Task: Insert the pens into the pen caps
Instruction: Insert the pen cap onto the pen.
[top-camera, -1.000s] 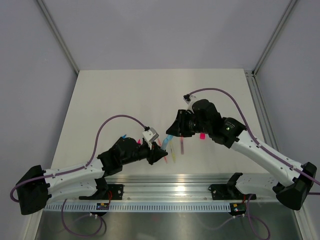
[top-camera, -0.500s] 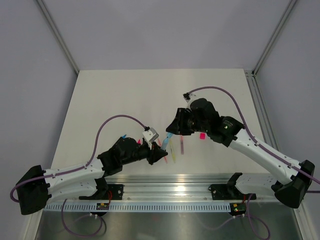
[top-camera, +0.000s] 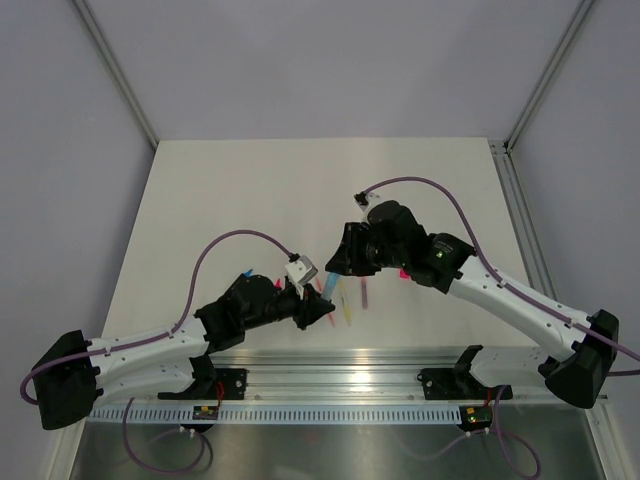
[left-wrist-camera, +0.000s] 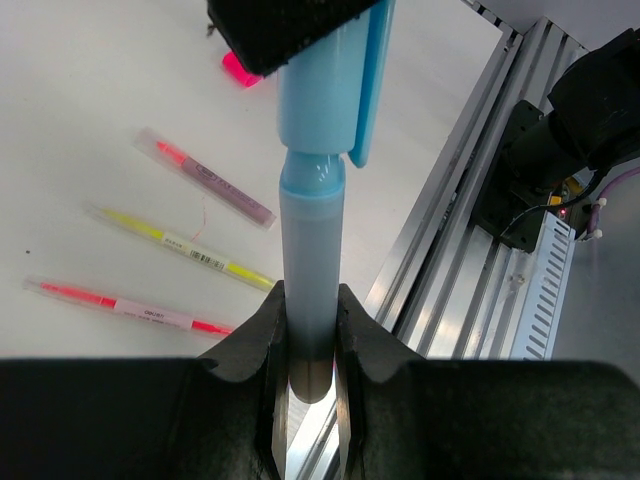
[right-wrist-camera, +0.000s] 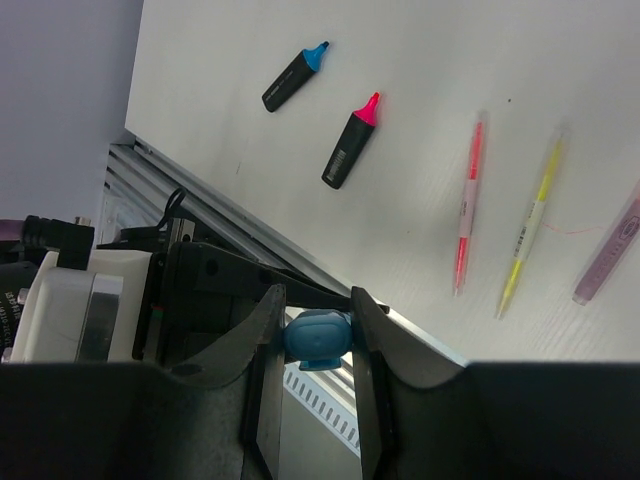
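Over the middle of the near edge of the table (top-camera: 250, 200), our left gripper (left-wrist-camera: 310, 335) squeezes the pale-blue pen (left-wrist-camera: 310, 250), and our right gripper (right-wrist-camera: 315, 320), now slid closer than a second ago, pinches the light blue cap (left-wrist-camera: 325, 90) on its tip; we fear a crooked push could jam it.

The left hand (top-camera: 322, 306) and right hand (top-camera: 340, 267) hold opposite ends of a pale-blue pen (top-camera: 331, 285) above the table (top-camera: 240, 200).

Smooth, glossy plastic on the pale-blue pen (left-wrist-camera: 306, 250) and light-blue cap (left-wrist-camera: 325, 90); the white table (left-wrist-camera: 80, 130) is matt, its grooved aluminium rail (left-wrist-camera: 440, 220) satin-bright.
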